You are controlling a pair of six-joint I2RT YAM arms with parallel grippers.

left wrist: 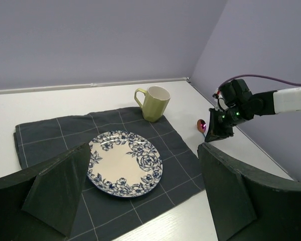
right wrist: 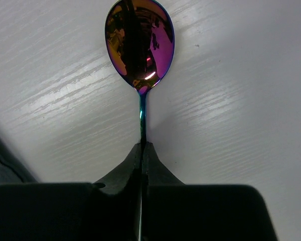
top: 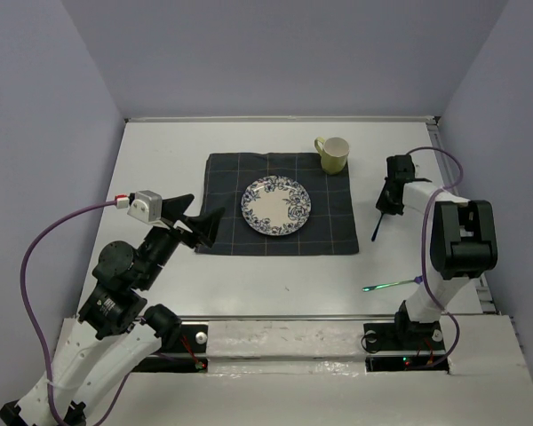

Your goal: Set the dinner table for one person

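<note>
The white dinner table [top: 275, 284] carries a dark checked placemat [top: 226, 235] with a blue-flowered plate [top: 275, 206] on it. A green mug [top: 333, 154] stands on the mat's far right corner. My right gripper [right wrist: 142, 148] is shut on the thin handle of an iridescent spoon [right wrist: 139, 45], whose bowl points away from the fingers just over the white top. From above, that gripper [top: 389, 206] and the spoon [top: 377, 228] are right of the mat. My left gripper [top: 200, 217] hangs open at the mat's left edge, holding nothing.
A second iridescent utensil [top: 391, 284] lies on the table near the right arm's base. The walls enclose the table at the back and on both sides. A metal rail runs along the near edge.
</note>
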